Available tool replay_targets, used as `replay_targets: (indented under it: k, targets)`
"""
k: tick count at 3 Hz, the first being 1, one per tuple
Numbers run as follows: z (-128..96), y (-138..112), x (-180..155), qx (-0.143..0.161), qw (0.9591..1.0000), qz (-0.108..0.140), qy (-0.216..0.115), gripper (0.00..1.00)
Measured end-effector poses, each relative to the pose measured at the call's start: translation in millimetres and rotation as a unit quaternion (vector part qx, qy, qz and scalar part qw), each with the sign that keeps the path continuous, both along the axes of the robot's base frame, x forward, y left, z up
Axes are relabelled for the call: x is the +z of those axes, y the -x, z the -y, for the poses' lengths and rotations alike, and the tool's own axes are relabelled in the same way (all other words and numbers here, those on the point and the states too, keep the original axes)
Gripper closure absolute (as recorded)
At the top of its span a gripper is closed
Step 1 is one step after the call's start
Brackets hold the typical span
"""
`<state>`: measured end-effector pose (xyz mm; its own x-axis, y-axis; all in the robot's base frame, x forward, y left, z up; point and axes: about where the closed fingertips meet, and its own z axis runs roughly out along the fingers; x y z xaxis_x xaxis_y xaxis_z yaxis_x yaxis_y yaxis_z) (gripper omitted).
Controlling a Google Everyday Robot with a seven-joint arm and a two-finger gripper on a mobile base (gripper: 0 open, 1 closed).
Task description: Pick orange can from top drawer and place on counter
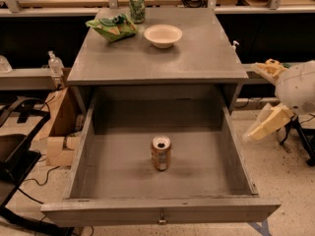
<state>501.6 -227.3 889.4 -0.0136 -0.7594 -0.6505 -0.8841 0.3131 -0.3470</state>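
Right now, your gripper (269, 123) is at the right edge of view, beside the cabinet and outside the top drawer (206, 167). It is level with the drawer's right wall but apart from it. The jaws are spread wide open, and nothing is seen held in them.

The drawer stands pulled out, with its front panel nearest the camera and a small metal knob (161, 218) at the panel's middle. The orange can (161, 153) stands upright on the drawer floor, roughly centred and clear of all four walls, with its silver top and dark mouth hole facing up. It is well apart from your gripper.

On the grey bench (197, 55) above, toward the back:
- a pale bowl (163, 35)
- a green crumpled bag (111, 27) to the left of the bowl
- a green-and-white can (137, 6) upright at the rear edge
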Motion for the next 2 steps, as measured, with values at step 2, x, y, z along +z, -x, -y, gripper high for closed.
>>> replay_targets:
  k: [2]
  targets:
    - [-8.3, -14.5, -19.2, 0.049, 0.9960, 0.033, -0.068, 0.00]
